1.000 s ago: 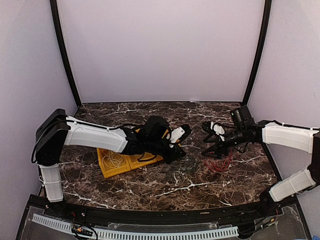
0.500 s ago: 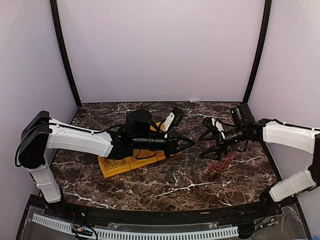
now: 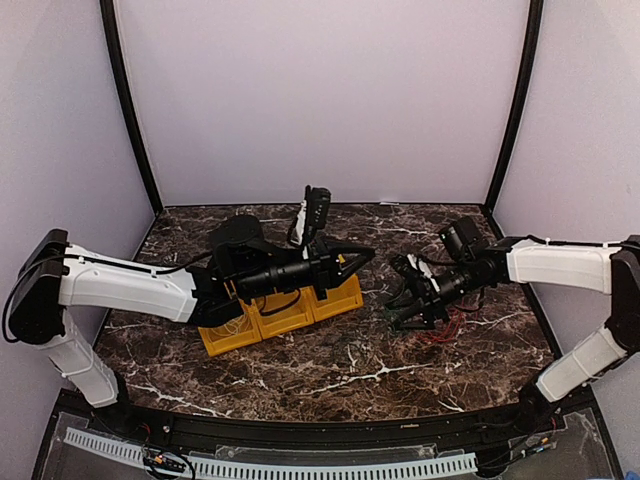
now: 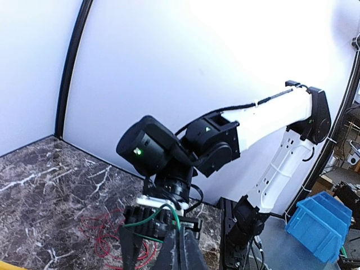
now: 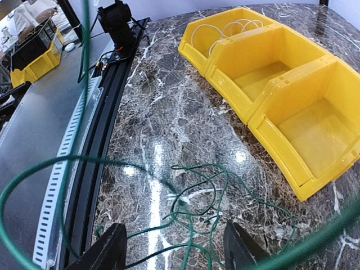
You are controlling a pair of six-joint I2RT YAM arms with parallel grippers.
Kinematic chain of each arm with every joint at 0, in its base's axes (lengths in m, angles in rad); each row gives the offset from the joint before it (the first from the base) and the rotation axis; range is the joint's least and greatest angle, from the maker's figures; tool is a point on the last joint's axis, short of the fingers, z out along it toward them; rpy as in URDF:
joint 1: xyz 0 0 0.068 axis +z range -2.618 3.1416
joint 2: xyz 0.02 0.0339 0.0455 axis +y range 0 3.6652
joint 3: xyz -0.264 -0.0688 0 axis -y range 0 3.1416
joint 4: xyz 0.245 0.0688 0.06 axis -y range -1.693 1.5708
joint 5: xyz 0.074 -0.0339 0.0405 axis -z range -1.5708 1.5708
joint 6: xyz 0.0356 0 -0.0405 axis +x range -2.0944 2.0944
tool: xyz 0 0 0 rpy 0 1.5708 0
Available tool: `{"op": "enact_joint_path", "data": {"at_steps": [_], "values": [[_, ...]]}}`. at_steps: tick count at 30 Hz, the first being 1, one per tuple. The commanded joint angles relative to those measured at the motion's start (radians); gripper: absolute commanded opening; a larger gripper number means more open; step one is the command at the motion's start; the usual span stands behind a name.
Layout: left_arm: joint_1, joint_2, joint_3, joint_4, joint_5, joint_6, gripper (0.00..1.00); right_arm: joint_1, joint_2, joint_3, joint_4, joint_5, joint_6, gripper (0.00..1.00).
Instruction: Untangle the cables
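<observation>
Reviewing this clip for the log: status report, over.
Left gripper shut on green cable, strand lifted. Right gripper open above its slack on the table. White cable in end yellow bin; red cable loose. No obstruction seen.

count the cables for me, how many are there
3. White cable in the end bin; green cable sprawled on the table, one strand pinched by the left end effector; red cable on the table by the right arm. Others may be hidden.

A yellow bin is set on a dark brown marble table (white-veined). A white cable is seen inside the bin, a green cable beside it, a red cable beyond.
</observation>
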Motion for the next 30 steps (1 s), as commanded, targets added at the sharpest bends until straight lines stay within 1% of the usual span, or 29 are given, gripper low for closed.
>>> {"op": "enact_joint_path", "data": {"at_steps": [1,4,5,9,10,16,18,19,22,23,27,30], "values": [[-0.003,-0.104,-0.047,0.075,-0.101,0.040,0.00,0.012,0.019,0.046,-0.055,-0.032,-0.040,0.37],[-0.003,-0.149,-0.070,0.056,-0.152,0.068,0.00,0.012,0.025,0.054,-0.053,-0.020,-0.033,0.05],[-0.003,-0.175,-0.074,0.040,-0.162,0.085,0.00,0.011,0.023,0.053,-0.045,-0.011,-0.024,0.00],[-0.003,-0.269,-0.105,-0.038,-0.249,0.143,0.00,0.009,0.010,0.044,-0.006,0.055,0.017,0.00],[-0.003,-0.287,-0.117,-0.054,-0.298,0.153,0.00,0.007,0.005,0.041,0.004,0.076,0.025,0.00],[-0.002,-0.459,-0.186,-0.231,-0.474,0.217,0.00,-0.032,-0.012,0.023,0.086,0.231,0.097,0.00],[-0.002,-0.505,-0.205,-0.285,-0.540,0.230,0.00,-0.051,-0.014,0.022,0.105,0.257,0.116,0.02],[-0.002,-0.518,-0.216,-0.302,-0.581,0.232,0.00,-0.059,-0.015,0.022,0.109,0.260,0.122,0.04],[-0.002,-0.576,-0.223,-0.378,-0.660,0.239,0.00,-0.069,-0.022,0.015,0.116,0.271,0.120,0.21],[0.000,-0.586,-0.223,-0.388,-0.695,0.240,0.00,-0.069,-0.024,0.011,0.120,0.277,0.118,0.24],[0.001,-0.641,-0.216,-0.411,-0.763,0.260,0.00,-0.070,-0.024,0.008,0.122,0.295,0.112,0.27],[0.006,-0.657,-0.179,-0.451,-0.782,0.283,0.00,-0.070,-0.023,0.009,0.120,0.299,0.110,0.28]]}}
